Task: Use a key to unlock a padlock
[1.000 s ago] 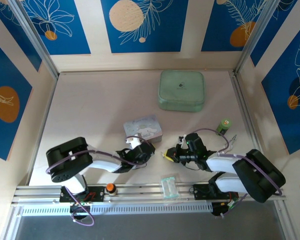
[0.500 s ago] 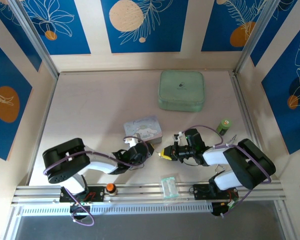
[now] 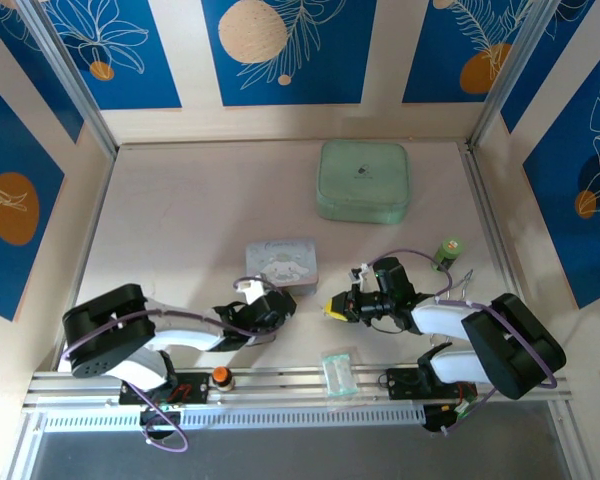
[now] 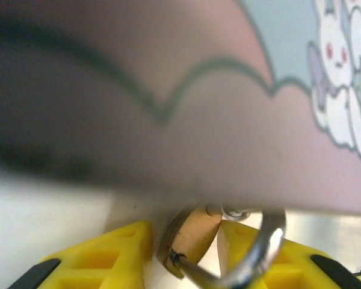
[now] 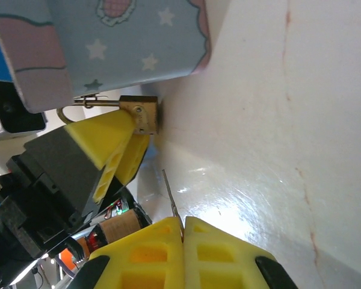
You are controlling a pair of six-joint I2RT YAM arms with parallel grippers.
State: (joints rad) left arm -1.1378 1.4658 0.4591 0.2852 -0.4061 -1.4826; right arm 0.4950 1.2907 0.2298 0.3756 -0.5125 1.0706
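So the padlock [image 5: 141,113] is hanging from the clasp on the front of the pastel cartoon box [image 5: 120,42], brass body pointing down and the shackle [image 4: 268,241] up through the clasp. My left gripper [image 4: 186,241] has its yellow fingers spread a bit on either side of it, and there's a sliver of gap on one side, so it looks loose rather than clamped. My right gripper [image 5: 183,232] is pressed together on the key [image 5: 170,195]. The thin blade pokes out toward the padlock but stops short of it. The green case [image 3: 364,180] sits way off at the back.
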